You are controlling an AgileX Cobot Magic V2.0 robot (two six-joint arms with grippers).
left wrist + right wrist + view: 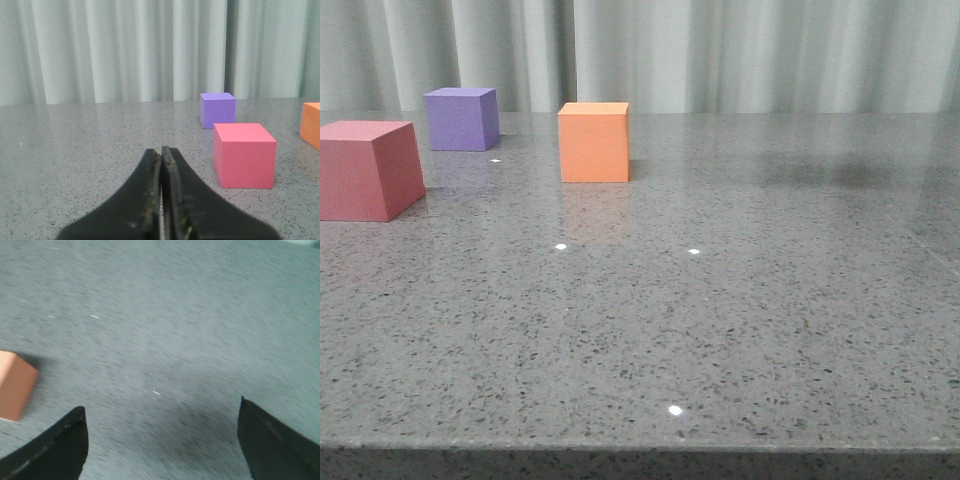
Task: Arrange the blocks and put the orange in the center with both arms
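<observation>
Left claw [161, 200] sits pressed together, empty; right claw [162, 440] hangs spread wide over bare tabletop [740, 330]. Orange cube [594, 141] stands upper centre-left, purple cube [462, 118] and red-pink cube [365, 168] at far left.

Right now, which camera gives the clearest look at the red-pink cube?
The left wrist view: the red-pink cube sits whole and sharp there, top and front face both visible, apart from the purple cube behind it. The front view crops it at the frame's left edge. The right wrist view does not show it.
</observation>
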